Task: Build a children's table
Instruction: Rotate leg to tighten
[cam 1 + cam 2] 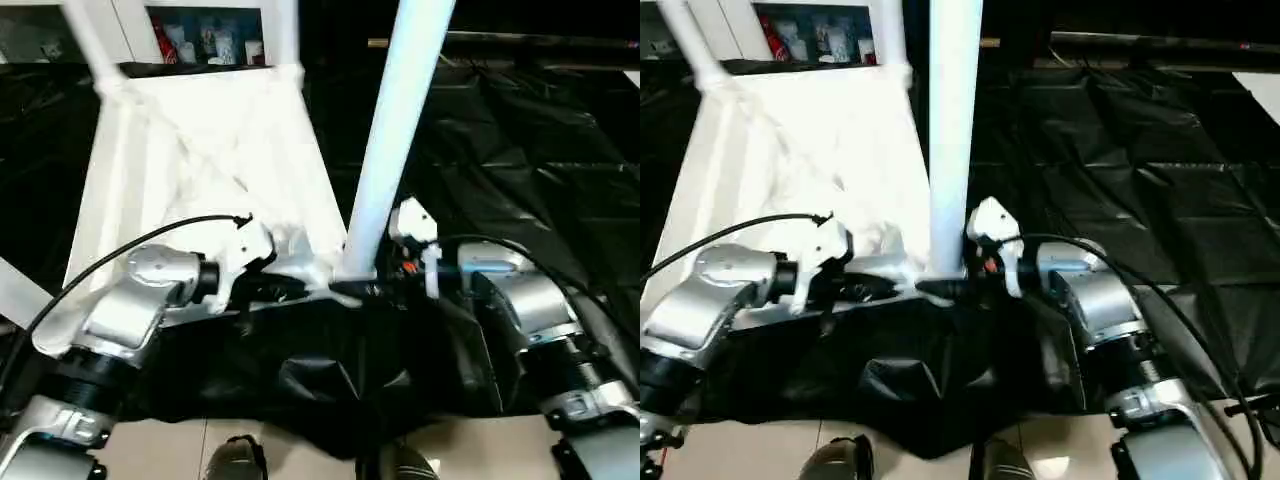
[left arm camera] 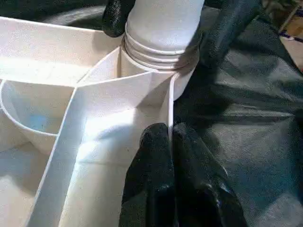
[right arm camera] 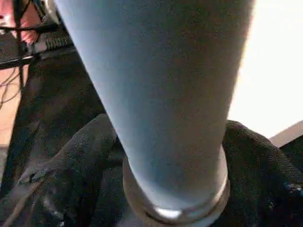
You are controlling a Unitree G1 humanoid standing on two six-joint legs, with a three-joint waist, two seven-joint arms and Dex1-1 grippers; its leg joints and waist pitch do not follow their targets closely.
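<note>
Nearest us, the left gripper (image 2: 173, 142) is pinched closed against a rib of the upturned tabletop (image 1: 200, 150). Just beyond, the right gripper (image 2: 161, 19) straddles the leg (image 1: 395, 140) at its threaded base in the corner socket (image 2: 142, 80); we cannot tell whether it clamps. We judge the threads unseated, so a nudge could tip the leg.

White table top (image 1: 200, 150) and white leg (image 1: 395, 130) on glossy black sheet (image 1: 520, 140)

Two rounded, brushed-silver metal forearms are showing, the left forearm (image 1: 135, 300) and the right forearm (image 1: 1095, 300), each ending in black ribbed collars near the elbow. A thin black cable (image 1: 120, 250) is arcing over the left one, another is trailing along the right. White plastic wrist housings (image 1: 992, 228) are carrying glossy black rubbery fingers (image 2: 175, 184).
</note>
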